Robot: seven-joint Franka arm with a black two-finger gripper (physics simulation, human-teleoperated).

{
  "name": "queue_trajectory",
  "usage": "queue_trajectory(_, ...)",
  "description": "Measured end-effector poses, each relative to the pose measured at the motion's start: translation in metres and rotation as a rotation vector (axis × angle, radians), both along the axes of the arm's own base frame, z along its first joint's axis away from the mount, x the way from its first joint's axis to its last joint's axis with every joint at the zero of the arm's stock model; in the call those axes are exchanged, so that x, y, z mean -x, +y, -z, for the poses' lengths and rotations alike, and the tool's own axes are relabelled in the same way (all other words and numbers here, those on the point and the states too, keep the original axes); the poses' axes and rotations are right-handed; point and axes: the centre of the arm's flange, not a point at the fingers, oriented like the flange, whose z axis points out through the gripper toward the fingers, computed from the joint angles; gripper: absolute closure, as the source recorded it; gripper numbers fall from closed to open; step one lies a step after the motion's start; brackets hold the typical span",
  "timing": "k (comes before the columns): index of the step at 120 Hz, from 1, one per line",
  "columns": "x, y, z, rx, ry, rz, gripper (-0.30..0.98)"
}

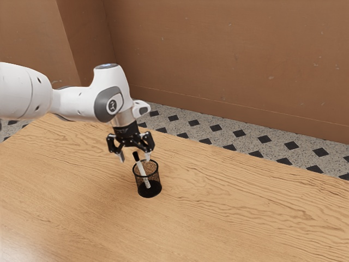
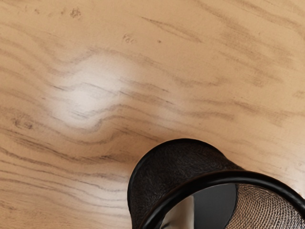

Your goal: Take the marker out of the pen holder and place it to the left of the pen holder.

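Claw [image 1: 134, 158]: your two fingers stand apart, pointing down just above the mesh pen holder [image 1: 156, 176], neither closed on anything. Marker [image 1: 142, 172]: inside the holder, white body, black cap [image 1: 136, 156] up past the rim, tilted toward the exterior view's left. There you see the cap between your fingertips; depth you cannot tell. Holder upright on the wood-grain bench [image 1: 229, 213]. In your wrist view, its rim and dark base show, with a glossy patch of light on the bench.
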Motion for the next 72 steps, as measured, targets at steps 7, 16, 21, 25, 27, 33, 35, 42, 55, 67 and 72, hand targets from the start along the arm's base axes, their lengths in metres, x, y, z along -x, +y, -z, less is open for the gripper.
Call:
queue_trajectory(7,-0.001,-0.001,0.0,0.004,-0.003,-0.006,0.02)
queue_trajectory(16,-0.001,-0.001,-0.001,0.008,-0.005,-0.011,0.02)
queue_trajectory(21,-0.001,-0.002,-0.001,0.009,-0.005,-0.014,0.03)
queue_trajectory(25,-0.001,-0.001,-0.002,0.01,-0.007,-0.016,0.05)
queue_trajectory(27,-0.001,-0.001,-0.002,0.01,-0.008,-0.017,0.07)
queue_trajectory(33,-0.001,-0.002,-0.004,0.011,-0.01,-0.019,0.14)
queue_trajectory(35,-0.001,-0.002,-0.004,0.011,-0.01,-0.019,0.17)
queue_trajectory(42,0.0,-0.002,-0.004,0.012,-0.01,-0.021,0.26)
queue_trajectory(55,0.0,-0.002,-0.006,0.013,-0.012,-0.025,0.4)
queue_trajectory(67,0.001,-0.002,-0.011,0.015,-0.018,-0.027,0.5)
queue_trajectory(72,0.001,-0.002,-0.013,0.015,-0.02,-0.029,0.53)
